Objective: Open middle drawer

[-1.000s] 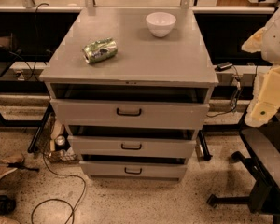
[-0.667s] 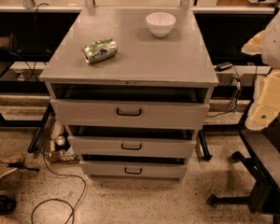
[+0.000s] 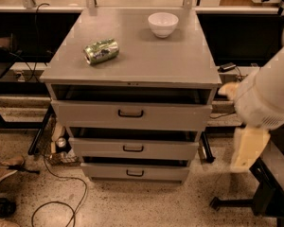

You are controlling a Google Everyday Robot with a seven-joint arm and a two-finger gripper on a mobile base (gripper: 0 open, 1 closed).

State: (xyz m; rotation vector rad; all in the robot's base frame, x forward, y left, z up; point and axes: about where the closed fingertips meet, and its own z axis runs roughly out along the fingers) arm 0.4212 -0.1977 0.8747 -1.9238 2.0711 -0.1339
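The grey cabinet (image 3: 132,60) has three drawers. The middle drawer (image 3: 99,149) is the second one, a low grey front with a small black pull handle (image 3: 133,148). A dark gap shows above its front panel. My gripper (image 3: 248,149) hangs pale and blurred at the right of the cabinet. It is level with the middle drawer, apart from it and to the right of its front. The white arm (image 3: 267,96) rises above it.
A crushed green can (image 3: 102,50) and a white bowl (image 3: 163,23) sit on the cabinet top. The top drawer (image 3: 85,115) and bottom drawer (image 3: 104,172) flank the middle one. Cables (image 3: 57,207) lie on the floor at left. A black chair base (image 3: 255,200) stands at right.
My arm and gripper have moved down and slightly left, toward the cabinet's right side. The drawers, can and bowl have not moved.
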